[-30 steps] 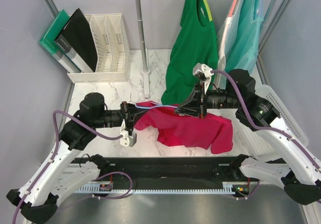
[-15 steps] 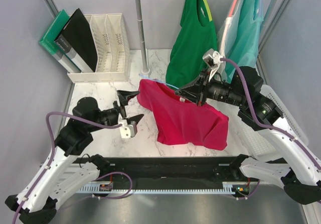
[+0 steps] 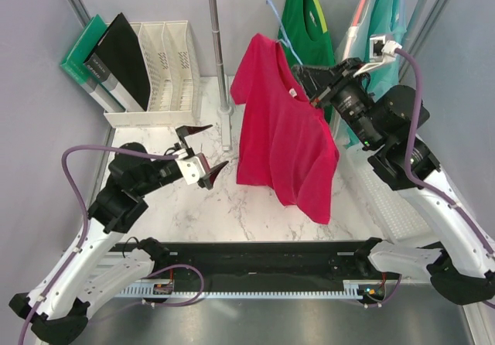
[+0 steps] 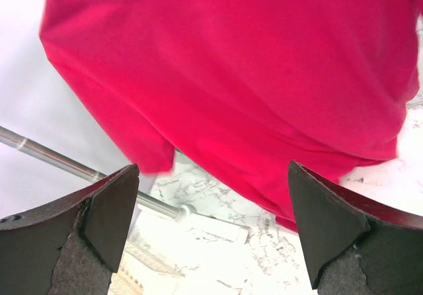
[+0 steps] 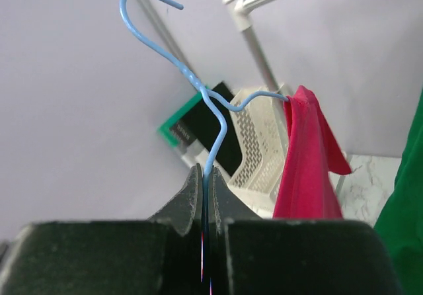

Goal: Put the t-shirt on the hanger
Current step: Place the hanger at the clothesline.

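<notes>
The crimson t-shirt point(image 3: 282, 140) hangs off the table from the light-blue wire hanger point(image 3: 280, 29), whose hook points up toward the rail. My right gripper point(image 3: 309, 78) is shut on the hanger's wire just below the hook. The right wrist view shows the hanger point(image 5: 198, 90) pinched between the jaws of the right gripper point(image 5: 206, 172), with the t-shirt point(image 5: 307, 163) draped over its far arm. My left gripper point(image 3: 203, 153) stands open to the left of the shirt, touching nothing. In the left wrist view the t-shirt point(image 4: 231, 77) fills the space beyond the left gripper point(image 4: 211, 169).
The rack's upright pole point(image 3: 219, 51) stands just left of the hanging shirt. A dark green t-shirt point(image 3: 307, 12) and a teal one point(image 3: 387, 32) hang on the rail behind. A white file organizer point(image 3: 166, 66) with folders point(image 3: 116, 59) sits back left; a white basket point(image 3: 402, 206) lies at right.
My left gripper let go of the t-shirt, opened wide and drew back left. My right gripper lifted the hanger and shirt off the table, up toward the rail.
</notes>
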Controlling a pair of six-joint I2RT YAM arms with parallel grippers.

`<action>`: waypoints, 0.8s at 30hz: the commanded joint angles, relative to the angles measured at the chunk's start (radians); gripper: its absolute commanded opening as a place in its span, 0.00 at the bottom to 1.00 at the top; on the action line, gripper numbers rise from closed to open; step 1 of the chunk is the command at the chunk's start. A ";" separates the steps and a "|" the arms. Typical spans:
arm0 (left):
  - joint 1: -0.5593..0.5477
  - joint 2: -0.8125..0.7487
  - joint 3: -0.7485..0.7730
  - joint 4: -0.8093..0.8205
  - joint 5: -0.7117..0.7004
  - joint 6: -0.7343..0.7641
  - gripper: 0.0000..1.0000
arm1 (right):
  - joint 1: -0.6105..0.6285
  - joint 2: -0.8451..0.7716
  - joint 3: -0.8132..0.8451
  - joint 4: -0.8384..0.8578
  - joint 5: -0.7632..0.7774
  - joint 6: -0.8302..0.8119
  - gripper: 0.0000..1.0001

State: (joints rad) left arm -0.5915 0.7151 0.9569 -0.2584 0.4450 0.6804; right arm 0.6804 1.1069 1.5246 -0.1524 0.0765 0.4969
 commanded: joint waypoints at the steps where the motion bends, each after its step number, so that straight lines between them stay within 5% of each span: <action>1: -0.004 -0.005 0.049 0.054 -0.015 -0.085 0.99 | -0.008 0.088 0.063 0.191 0.253 0.117 0.00; 16: -0.004 -0.051 0.016 0.062 -0.025 -0.094 0.99 | -0.126 0.539 0.557 0.310 0.273 0.253 0.00; 24: -0.004 -0.091 -0.029 0.062 -0.040 -0.093 0.99 | -0.169 0.665 0.510 0.383 0.209 0.353 0.00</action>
State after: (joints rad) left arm -0.5915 0.6434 0.9493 -0.2283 0.4286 0.6193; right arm 0.5285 1.7172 2.0296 0.1188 0.3290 0.7647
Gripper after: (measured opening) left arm 0.991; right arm 0.021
